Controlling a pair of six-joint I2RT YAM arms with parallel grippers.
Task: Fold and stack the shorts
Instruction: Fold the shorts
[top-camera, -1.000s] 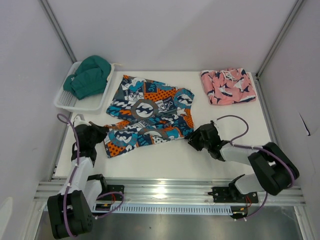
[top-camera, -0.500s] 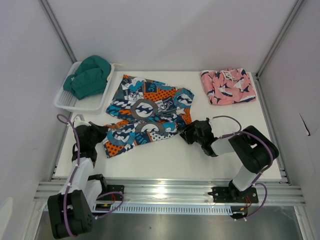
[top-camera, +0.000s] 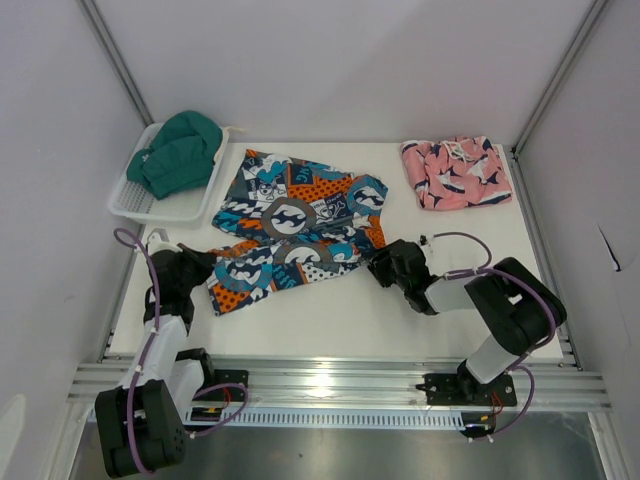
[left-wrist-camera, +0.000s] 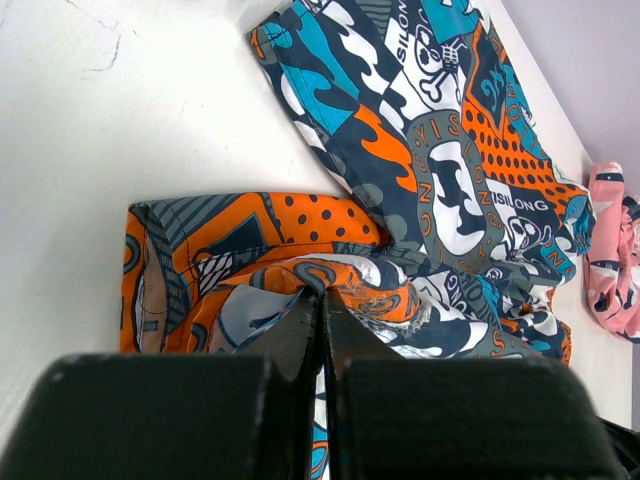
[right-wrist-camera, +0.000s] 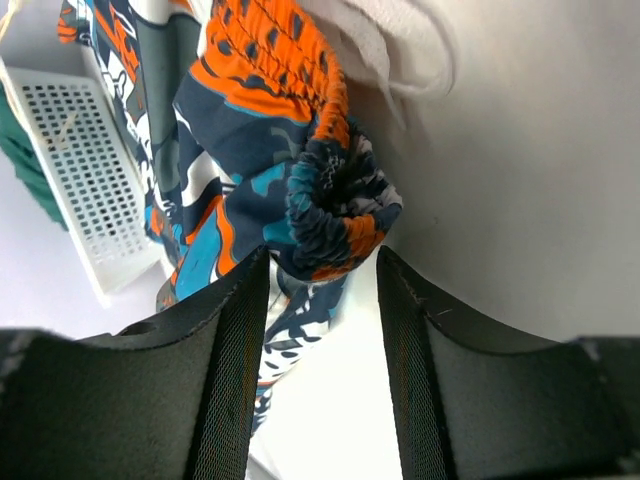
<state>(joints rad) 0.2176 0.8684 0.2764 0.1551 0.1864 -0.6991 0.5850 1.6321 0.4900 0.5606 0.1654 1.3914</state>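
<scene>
Right gripper (top-camera: 376, 268) moved in mid-frame, jaws apart astride patchwork shorts (top-camera: 300, 215)
Left gripper (top-camera: 207, 262) clamped on them; lifting for the fold is judged near

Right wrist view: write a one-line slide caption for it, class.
Right gripper, jaws open, straddles a bunched edge of the patchwork shorts.

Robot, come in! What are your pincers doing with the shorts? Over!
Left pincer shut on patchwork shorts. Right pincer open around their bunched waistband. Pink shorts folded, far right, apart. Nothing blocking.
</scene>
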